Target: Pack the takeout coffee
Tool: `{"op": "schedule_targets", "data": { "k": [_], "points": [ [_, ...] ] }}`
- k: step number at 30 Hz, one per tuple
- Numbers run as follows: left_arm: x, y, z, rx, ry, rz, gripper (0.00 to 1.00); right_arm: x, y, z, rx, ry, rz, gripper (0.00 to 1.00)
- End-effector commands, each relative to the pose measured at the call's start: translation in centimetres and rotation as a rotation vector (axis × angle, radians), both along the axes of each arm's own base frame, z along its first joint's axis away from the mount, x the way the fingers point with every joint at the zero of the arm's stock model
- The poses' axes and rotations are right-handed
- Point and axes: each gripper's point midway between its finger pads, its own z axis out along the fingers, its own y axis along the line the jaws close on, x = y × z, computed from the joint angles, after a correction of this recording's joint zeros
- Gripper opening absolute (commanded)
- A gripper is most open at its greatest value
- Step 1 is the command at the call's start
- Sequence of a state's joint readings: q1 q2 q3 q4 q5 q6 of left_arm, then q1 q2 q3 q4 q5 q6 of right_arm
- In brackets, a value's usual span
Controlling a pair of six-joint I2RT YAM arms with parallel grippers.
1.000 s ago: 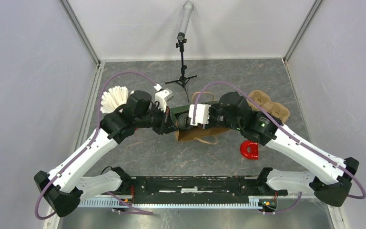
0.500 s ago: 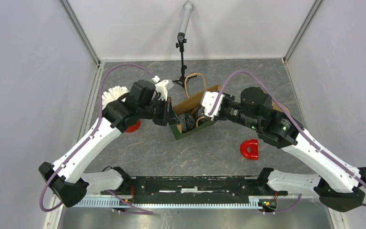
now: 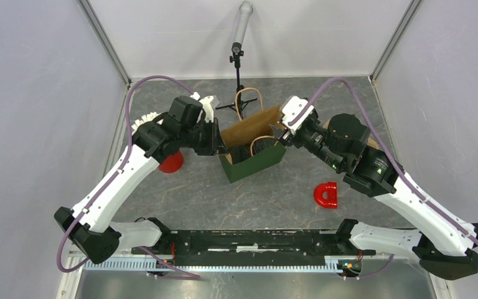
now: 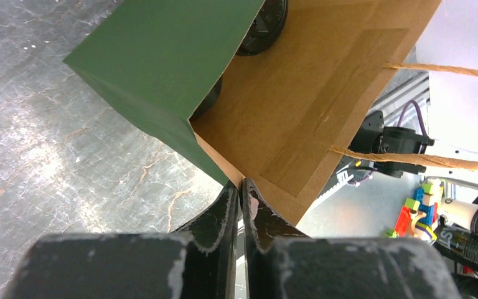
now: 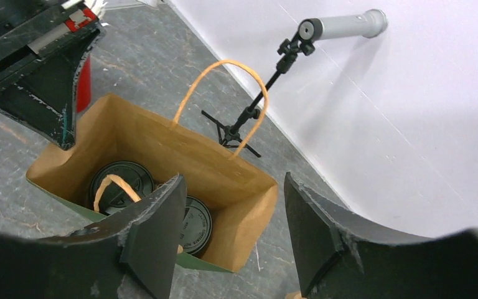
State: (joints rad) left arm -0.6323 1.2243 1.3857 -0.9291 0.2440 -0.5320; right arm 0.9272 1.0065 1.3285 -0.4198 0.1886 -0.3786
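Obs: takeout coffee (image 5: 134, 173) = small cups under round black plastic lids; two lids show, side by side on the floor of the tall green paper bag (image 3: 255, 165) w/ brown inside and twine handles, upright at centre of grey stone-look table (image 3: 274, 199); cup walls hidden by bag, only lids seen

L gripper (image 4: 241, 184): fingers pressed together on bag's left rim corner, thin paper edge pinched between them
R gripper (image 5: 231, 187): fingers well apart, nothing between; hovers over right end of bag mouth

Handling (judgement): paper cup prob. fairly light even if filled; wall soft, dents under squeeze; lid smooth, snap-on, could pop off, so spill risk; best hold = across cup wall just below lid, gentle, kept upright; not by lid alone; bag thin and floppy, may tip w/ cups off-centre; take it by both handles, not one rim

Also: red cup of white sticks (image 3: 173, 163) left of bag by L arm; red U-shaped piece (image 3: 325, 195) near-right, well apart
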Motion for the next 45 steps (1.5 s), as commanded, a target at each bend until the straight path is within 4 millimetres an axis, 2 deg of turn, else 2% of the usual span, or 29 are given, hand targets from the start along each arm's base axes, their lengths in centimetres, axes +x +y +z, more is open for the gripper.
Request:
{"op": "schedule_targets", "data": {
  "k": [1, 6, 10, 15, 19, 20, 22, 25, 27, 32, 34, 39, 45],
  "points": [
    [1.4, 0.7, 1.6, -0.003, -0.022, 0.08, 0.12, 0.3, -1.3, 1.4, 0.102, -0.008, -0.081, 0.67],
    [2.2, 1.2, 1.7, 0.033, -0.038, 0.092, 0.15, 0.8, -3.2, 2.1, 0.084, -0.056, -0.16, 0.71],
    [3.3, 1.7, 2.0, 0.065, -0.062, 0.102, 0.18, 0.6, -3.0, 2.0, 0.085, -0.052, -0.143, 0.73],
    [4.7, 2.4, 3.8, 0.085, -0.128, 0.127, 0.28, 0.5, -2.6, 1.6, 0.162, 0.003, -0.153, 0.77],
    [5.9, 3.0, 6.1, 0.108, -0.206, 0.143, 0.41, 0.4, -2.1, 0.7, 0.251, 0.086, -0.167, 0.81],
    [6.1, 3.3, 6.8, 0.117, -0.234, 0.144, 0.46, 0.4, -2.0, 0.5, 0.268, 0.1, -0.165, 0.85],
    [6.5, 4.1, 8.3, 0.139, -0.289, 0.165, 0.55, 0.4, -2.0, 0.1, 0.298, 0.127, -0.18, 0.98],
    [7.4, 6.3, 10.2, 0.213, -0.379, 0.236, 0.65, 0.5, -2.0, 0.0, 0.327, 0.158, -0.197, 0.98],
    [7.6, 7.8, 10.5, 0.267, -0.413, 0.272, 0.73, 0.2, -1.7, 0.0, 0.339, 0.169, -0.177, 0.98],
    [7.6, 11.9, 8.6, 0.45, -0.368, 0.366, 0.94, -0.7, -1.6, 0.0, 0.346, 0.175, -0.127, 0.98],
    [7.6, 13.2, 7.7, 0.495, -0.341, 0.395, 0.95, -1.0, -1.6, -0.5, 0.322, 0.164, -0.109, 0.98],
    [8.7, 15.2, 4.7, 0.54, -0.266, 0.436, 0.91, -1.3, -1.9, -1.4, 0.306, 0.157, -0.102, 0.98],
    [11.6, 15.8, 1.1, 0.515, -0.165, 0.467, 0.76, -1.8, -1.8, -1.6, 0.29, 0.152, -0.067, 0.98]
  ]
}}
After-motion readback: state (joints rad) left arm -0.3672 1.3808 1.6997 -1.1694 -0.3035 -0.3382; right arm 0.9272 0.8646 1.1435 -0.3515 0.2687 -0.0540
